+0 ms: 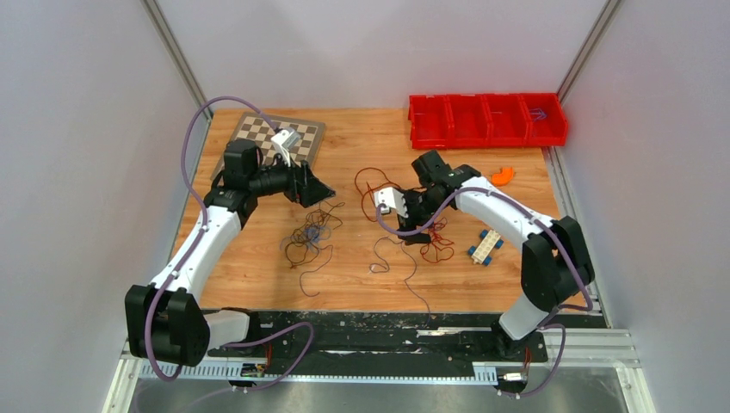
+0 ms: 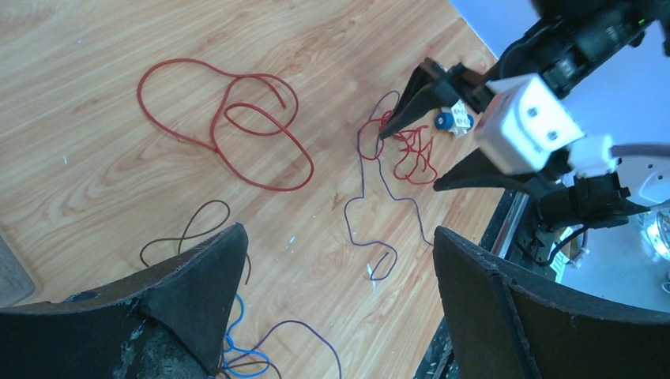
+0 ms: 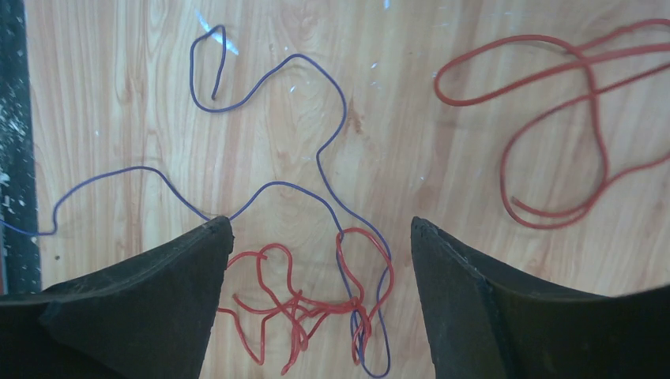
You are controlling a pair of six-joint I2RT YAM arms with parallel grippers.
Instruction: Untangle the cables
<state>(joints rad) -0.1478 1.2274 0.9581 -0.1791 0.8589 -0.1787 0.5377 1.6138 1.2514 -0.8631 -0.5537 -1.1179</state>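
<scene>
From above, the thin red, purple and dark brown cables lie tangled on the wooden tabletop between the arms, in the left wrist view the left black fingers gape empty over brown loops, and in the right wrist view the right black fingers stand released over a red-purple knot.

Left gripper is held wide open and empty above the table's middle. Right gripper is spread open too, held closer to the table.
</scene>
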